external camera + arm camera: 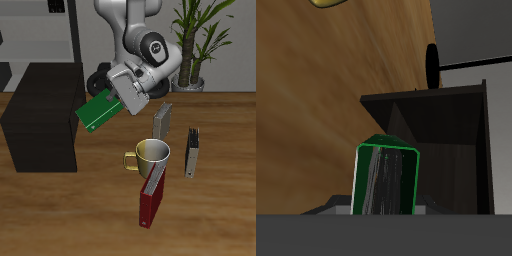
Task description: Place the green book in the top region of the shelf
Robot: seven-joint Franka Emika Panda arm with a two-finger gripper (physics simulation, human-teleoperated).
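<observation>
The green book (96, 111) hangs in the air above the table, tilted, with my gripper (118, 96) shut on its upper end. It is just beside the upper edge of the shelf (40, 110), a large black boxy cabinet with a flat top. In the wrist view the green book (384, 180) fills the space between my fingers, dark grey page edges facing the camera, and the shelf (441, 125) lies straight beyond it with its dark top surface and an open side visible.
A yellow mug (150, 155) stands mid-table, a dark red book (152, 198) leans in front of it. Two thin grey books (163, 122) (191, 152) stand upright nearby. A potted plant (195, 45) and a pale rack (45, 30) are at the back.
</observation>
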